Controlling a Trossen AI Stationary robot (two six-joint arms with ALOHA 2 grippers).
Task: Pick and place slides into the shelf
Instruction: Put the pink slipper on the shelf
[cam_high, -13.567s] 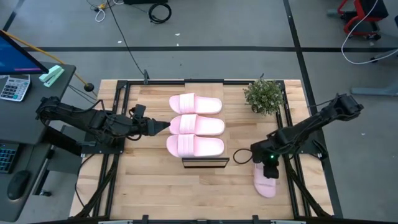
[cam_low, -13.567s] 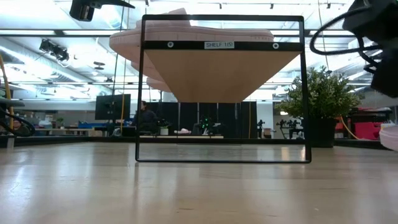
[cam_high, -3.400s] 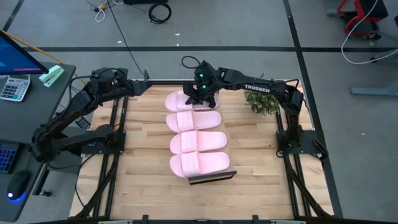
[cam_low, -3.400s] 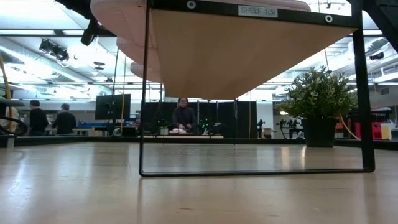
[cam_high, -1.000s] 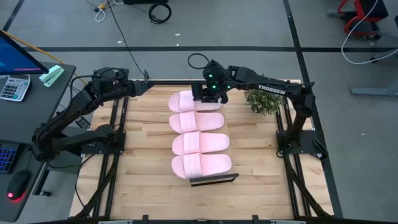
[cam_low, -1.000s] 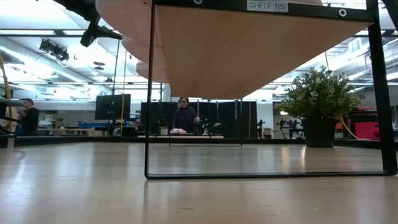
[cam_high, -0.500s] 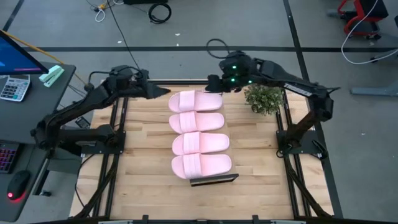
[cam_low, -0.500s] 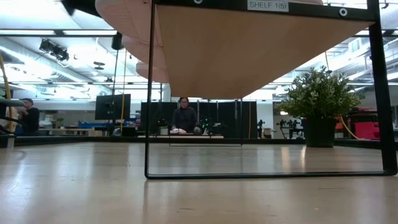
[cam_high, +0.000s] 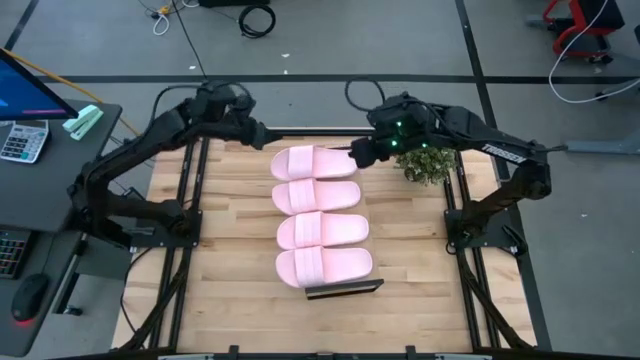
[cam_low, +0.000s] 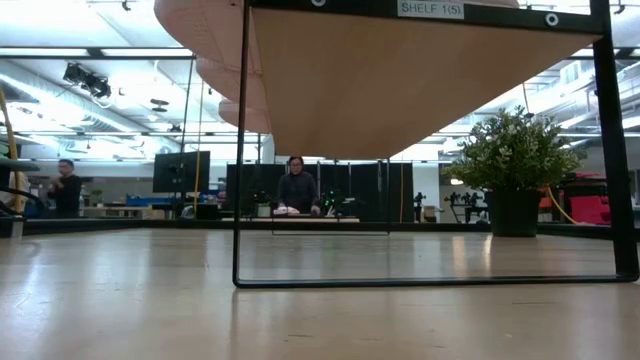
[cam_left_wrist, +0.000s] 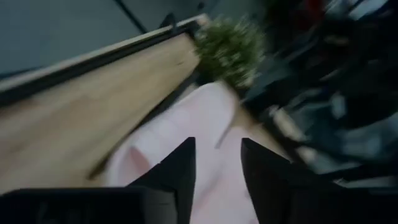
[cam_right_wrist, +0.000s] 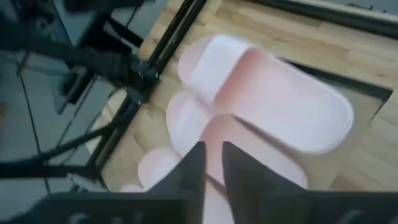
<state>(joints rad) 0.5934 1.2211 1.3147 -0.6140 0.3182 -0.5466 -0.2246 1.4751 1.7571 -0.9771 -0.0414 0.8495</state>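
Observation:
Four pale pink slides lie side by side on the shelf, soles down, in the high view: the farthest slide (cam_high: 315, 161), then a second (cam_high: 316, 195), a third (cam_high: 322, 229) and the nearest (cam_high: 323, 265). The shelf's near end (cam_high: 343, 290) shows past them, and its pale underside (cam_low: 370, 80) fills the low view. My left gripper (cam_high: 270, 141) hovers open just left of the farthest slide (cam_left_wrist: 186, 134). My right gripper (cam_high: 354, 155) hovers at that slide's right end (cam_right_wrist: 273, 93), open by a narrow gap. Neither touches a slide.
A small potted plant (cam_high: 425, 160) stands on the table's far right, close behind my right arm. Black frame rails (cam_high: 195, 200) run along the left and right table edges. Bare wood (cam_high: 240, 300) lies near and to both sides of the shelf. People show in the room behind (cam_low: 296, 190).
My right gripper has risen and moved from the table's near right to the farthest slide's right end. My left gripper has swung toward the table's far end, up to that slide's left end. One slide has gone from my right gripper onto the shelf with the other three.

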